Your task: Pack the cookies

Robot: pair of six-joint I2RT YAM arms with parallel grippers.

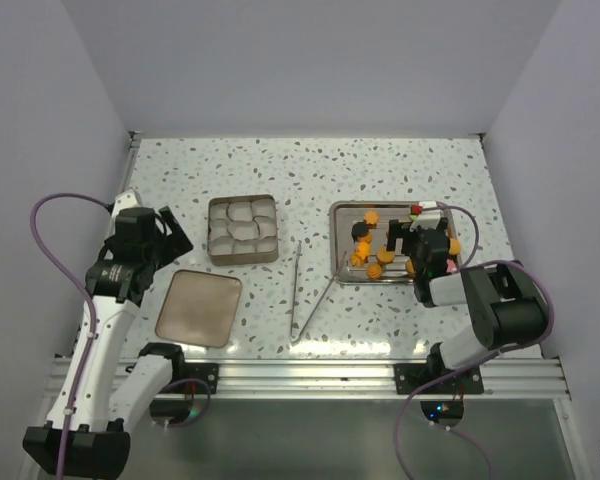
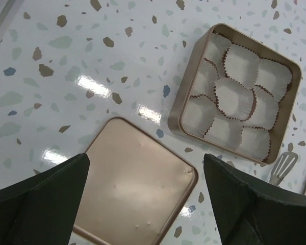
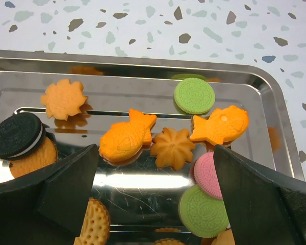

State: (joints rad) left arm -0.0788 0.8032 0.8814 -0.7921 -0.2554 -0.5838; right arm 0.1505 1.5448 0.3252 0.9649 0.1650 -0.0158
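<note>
Left gripper (image 1: pixel 168 233): at the left of the top view, above the worktop (image 1: pixel 380 170); jaws spread wide, holding nothing.
Lid (image 1: pixel 198 307): flat, gold, lower left, apart from its tin.
Tin (image 1: pixel 212 230): centre left, lined with white paper cups (image 1: pixel 242 228), none filled as far as can be seen.
Utensil (image 1: pixel 295 290): slim metal, lying between tin and tray.
Tray (image 1: pixel 335 240): steel, centre right; all the cookies (image 1: pixel 370 255) lie on it.
Right gripper (image 3: pixel 155 153): over the tray, jaws wide open and empty, a flower-shaped orange cookie (image 3: pixel 172 148) between them.
Step in hand (judged): first pick from the tray.
Good practice: straddle one cookie only. The fish cookie (image 3: pixel 126 140) touches the flower, so centre carefully, close gently, lift straight. The polished steel probably lets pieces slide.
Surface: glossy speckled terrazzo with glare patches.
Room: plain pale walls on three sides.
</note>
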